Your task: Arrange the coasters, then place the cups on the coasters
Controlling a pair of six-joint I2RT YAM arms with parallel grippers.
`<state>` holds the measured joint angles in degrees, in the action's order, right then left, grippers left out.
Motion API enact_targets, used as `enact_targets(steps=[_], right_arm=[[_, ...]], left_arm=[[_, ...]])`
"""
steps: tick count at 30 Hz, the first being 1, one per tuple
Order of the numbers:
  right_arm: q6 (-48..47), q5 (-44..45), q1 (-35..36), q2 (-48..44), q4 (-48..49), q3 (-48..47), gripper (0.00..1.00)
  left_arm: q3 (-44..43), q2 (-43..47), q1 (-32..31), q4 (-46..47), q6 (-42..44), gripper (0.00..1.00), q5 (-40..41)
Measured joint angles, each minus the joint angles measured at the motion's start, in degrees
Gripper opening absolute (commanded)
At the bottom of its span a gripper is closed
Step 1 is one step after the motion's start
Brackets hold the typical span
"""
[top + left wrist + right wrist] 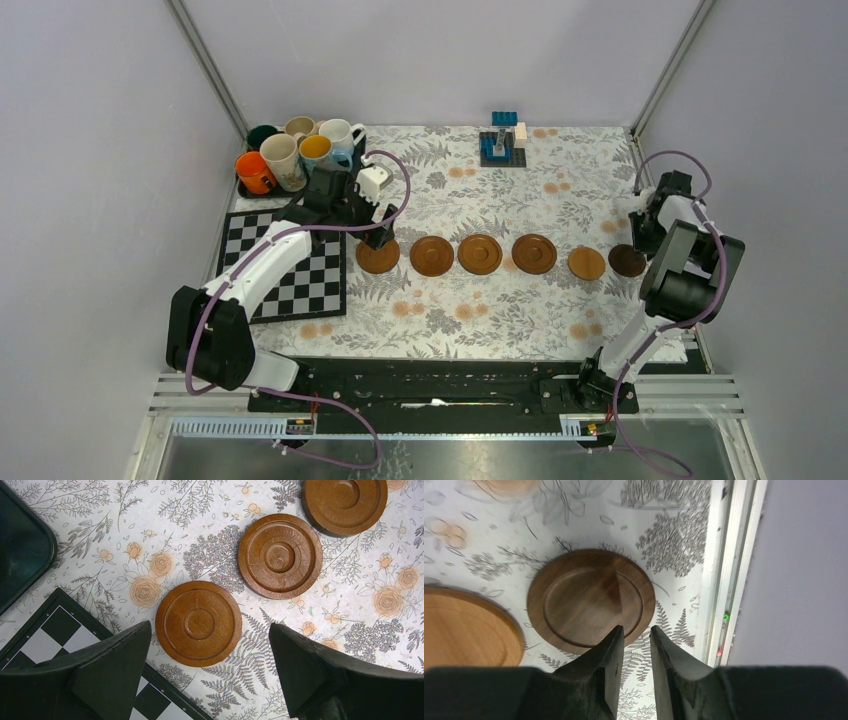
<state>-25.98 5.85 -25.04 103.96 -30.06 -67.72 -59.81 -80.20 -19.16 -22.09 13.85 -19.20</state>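
Observation:
Several brown coasters lie in a row across the flowered cloth, from the leftmost coaster (378, 257) to the darkest coaster (627, 260) at the far right. Several cups (283, 160) stand together on a black tray at the back left. My left gripper (381, 237) hangs wide open well above the leftmost coaster (198, 623), touching nothing. My right gripper (636, 628) sits at the near rim of the dark coaster (584, 597), which lies flat. Its jaws stand a narrow gap apart, cloth showing between them.
A chessboard (300, 275) lies left of the row, close to the leftmost coaster. Blue toy blocks (503, 140) stand at the back centre. The black tray (20, 555) shows beside the left gripper. The table's metal edge rail (724, 580) runs close to the dark coaster.

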Motion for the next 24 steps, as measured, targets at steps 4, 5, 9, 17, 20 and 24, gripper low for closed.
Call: enact_targets(steps=[4,5,9,17,20,24], right_arm=[[0.3,-2.9,0.1,-0.9,-1.6,-4.1,0.4],[0.3,-3.8,0.2,-1.6,-2.1,-4.6,0.42],[-0.2,-7.8,0.8,-5.1,-5.5,-5.3,0.48],[-2.6,-12.8,4.7,-13.3,-12.0,1.5,0.49],[-2.7,-12.9,7.4,-15.6,-12.9,5.9,0.48],[-2.6,-12.5,10.1,-16.0,-12.8,10.2,0.46]], left_arm=[[0.0,0.0,0.0,0.2,-0.2,0.99,0.0],[0.0,0.0,0.0,0.3,-0.3,0.99,0.0],[0.0,0.0,0.0,0.8,-0.8,0.99,-0.1],[0.0,0.0,0.0,0.8,-1.9,0.99,-0.1],[0.0,0.0,0.0,0.8,-2.0,0.99,-0.1],[0.0,0.0,0.0,0.8,-2.3,0.99,-0.1]])
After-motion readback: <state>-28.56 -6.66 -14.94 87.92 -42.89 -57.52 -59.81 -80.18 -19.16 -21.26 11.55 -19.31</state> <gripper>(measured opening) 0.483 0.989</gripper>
